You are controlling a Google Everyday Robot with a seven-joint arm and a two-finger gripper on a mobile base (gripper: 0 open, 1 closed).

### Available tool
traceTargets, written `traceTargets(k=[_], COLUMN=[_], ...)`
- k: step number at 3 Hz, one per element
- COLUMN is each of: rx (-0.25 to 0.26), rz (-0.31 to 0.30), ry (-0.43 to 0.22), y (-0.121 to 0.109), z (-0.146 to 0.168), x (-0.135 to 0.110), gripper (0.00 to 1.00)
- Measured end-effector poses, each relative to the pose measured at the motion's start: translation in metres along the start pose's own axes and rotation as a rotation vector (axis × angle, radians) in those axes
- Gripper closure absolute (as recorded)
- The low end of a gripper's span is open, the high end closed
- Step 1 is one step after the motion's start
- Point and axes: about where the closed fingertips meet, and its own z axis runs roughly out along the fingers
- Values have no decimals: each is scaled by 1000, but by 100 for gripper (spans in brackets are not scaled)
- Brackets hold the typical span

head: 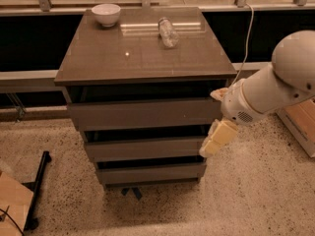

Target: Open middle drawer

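Observation:
The grey-brown drawer cabinet stands in the middle of the camera view with three handleless fronts. The middle drawer is the flat front of medium height between the tall top front and the small bottom front; it looks closed. My gripper, cream coloured, hangs from the white arm at the right end of the middle drawer front, touching or just in front of its right edge.
A white bowl and a clear bottle lying on its side rest on the cabinet top. A black stand and cardboard sit on the floor at the left. A wooden box stands at the right.

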Motion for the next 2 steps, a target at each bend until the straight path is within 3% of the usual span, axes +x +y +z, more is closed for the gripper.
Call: traceTargets(k=[1, 2], rx=[-22, -22], rz=[-8, -8], ry=[-21, -21], y=[-9, -9], z=[42, 42], x=[5, 5], gripper=[0, 0])
